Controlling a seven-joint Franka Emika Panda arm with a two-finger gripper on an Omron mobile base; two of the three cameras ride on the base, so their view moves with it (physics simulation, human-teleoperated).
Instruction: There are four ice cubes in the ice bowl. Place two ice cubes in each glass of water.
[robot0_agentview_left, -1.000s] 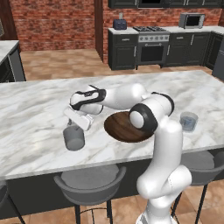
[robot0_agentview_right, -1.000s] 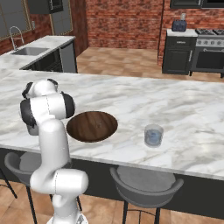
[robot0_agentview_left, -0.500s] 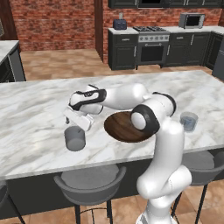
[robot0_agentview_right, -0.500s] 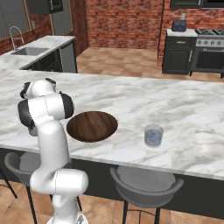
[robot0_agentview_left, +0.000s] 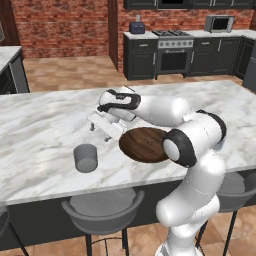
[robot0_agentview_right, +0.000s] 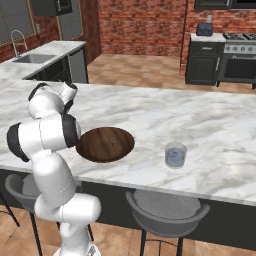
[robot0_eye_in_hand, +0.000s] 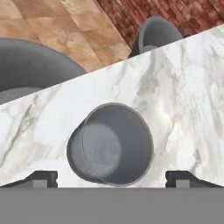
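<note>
Wooden ice bowl (robot0_agentview_left: 145, 145) sits between two upright glasses (robot0_agentview_left: 86, 158) (robot0_agentview_right: 175, 155), cubes indistinct.

My ice bowl (robot0_agentview_left: 144, 145) is dark grained wood, the tumbler (robot0_eye_in_hand: 111, 143) translucent grey glass, both on a glossy white veined marble island counter (robot0_agentview_left: 45, 135).

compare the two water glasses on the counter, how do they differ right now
The left glass stands on the near-left side of the ice bowl, below the open gripper; the right glass stands alone on the bowl's other side. The left glass looks opaque grey, the right glass bluish and see-through. Both are short upright tumblers on the marble counter.
</note>
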